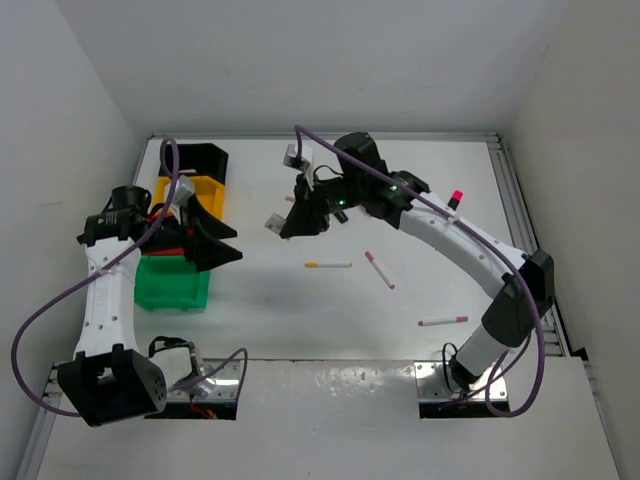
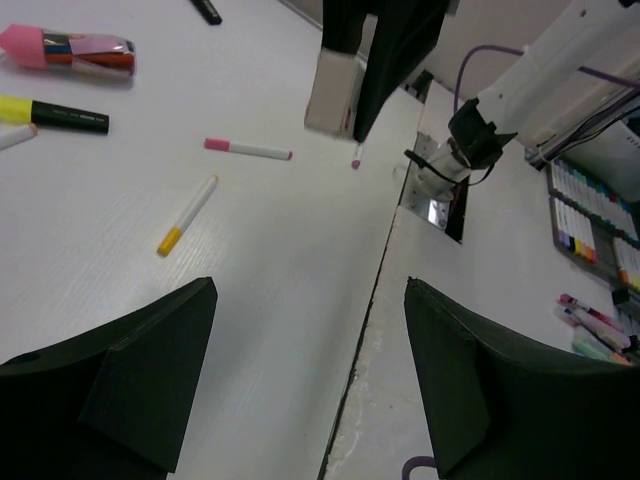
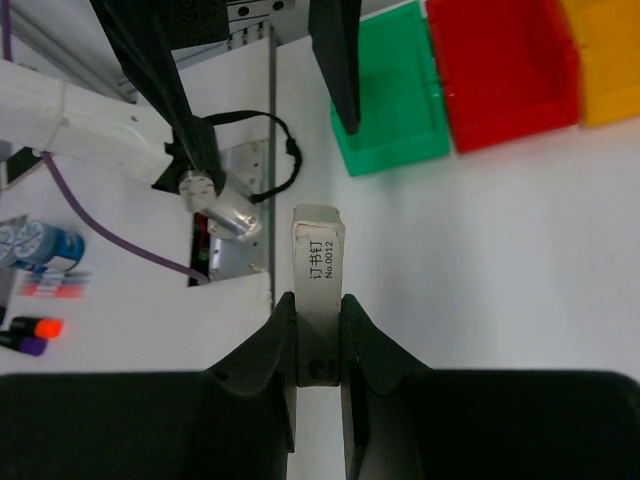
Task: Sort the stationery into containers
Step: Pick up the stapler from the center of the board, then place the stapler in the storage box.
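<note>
Bench [image 1: 300,330], white and walled on three sides, carries everything. Two white arms reach over it from the near edge. The left arm [image 1: 105,290] bends up along the left side. The right arm [image 1: 470,250] stretches across to the middle.

Four bins stand in a row along the left edge, touching or almost touching: the black bin [image 1: 205,158] farthest back, then the yellow bin [image 1: 208,195], the red bin [image 3: 510,75] and the green bin [image 1: 172,288] nearest. The yellow, red and green ones look empty.

The left gripper [image 2: 310,290] hangs at the right side of the red bin with its fingers spread wide and nothing between them. The right gripper [image 3: 318,300] is held above the middle of the bench, well apart from the bins, its fingers pinched on a small beige box [image 3: 318,245] with a printed label. The box sticks out beyond the fingertips toward the bin row.

Loose on the bench lie four thin white pens, well apart from the bins. A yellow-ended pen [image 1: 328,265] lies near the centre. A pink-ended pen [image 1: 379,269] is just beside it, tilted. Another pink-ended pen [image 1: 443,321] lies nearer the right arm's base. A black marker with a yellow cap [image 2: 55,115] shows in the left wrist view, and a marker with a pink-red cap [image 1: 455,198] sits near the right arm's far side.
</note>
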`<act>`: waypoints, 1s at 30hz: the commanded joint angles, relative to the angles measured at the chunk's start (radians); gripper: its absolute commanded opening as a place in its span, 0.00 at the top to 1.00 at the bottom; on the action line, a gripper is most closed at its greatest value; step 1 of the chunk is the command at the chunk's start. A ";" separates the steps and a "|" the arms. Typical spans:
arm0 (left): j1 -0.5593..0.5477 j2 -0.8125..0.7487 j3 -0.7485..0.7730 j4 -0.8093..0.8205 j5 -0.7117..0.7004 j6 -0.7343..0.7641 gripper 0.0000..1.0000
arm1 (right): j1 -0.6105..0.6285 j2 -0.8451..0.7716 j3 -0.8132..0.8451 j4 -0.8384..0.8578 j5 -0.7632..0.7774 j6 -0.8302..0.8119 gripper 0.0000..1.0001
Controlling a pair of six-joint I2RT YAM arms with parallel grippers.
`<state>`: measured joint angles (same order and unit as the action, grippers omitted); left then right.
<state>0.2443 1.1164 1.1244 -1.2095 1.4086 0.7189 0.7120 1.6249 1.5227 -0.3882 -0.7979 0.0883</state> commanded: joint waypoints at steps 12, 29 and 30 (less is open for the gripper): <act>-0.065 0.118 0.129 -0.108 0.073 0.088 0.22 | 0.110 0.095 0.125 0.078 -0.078 0.114 1.00; -0.111 0.134 0.149 -0.108 0.118 0.070 0.27 | 0.132 0.151 0.133 0.120 -0.089 0.177 1.00; -0.112 0.134 0.152 -0.108 0.119 0.067 0.27 | 0.132 0.153 0.129 0.121 -0.089 0.179 1.00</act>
<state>0.1581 1.2575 1.2331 -1.3121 1.4200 0.7746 0.8223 1.7531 1.6180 -0.3325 -0.8742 0.2428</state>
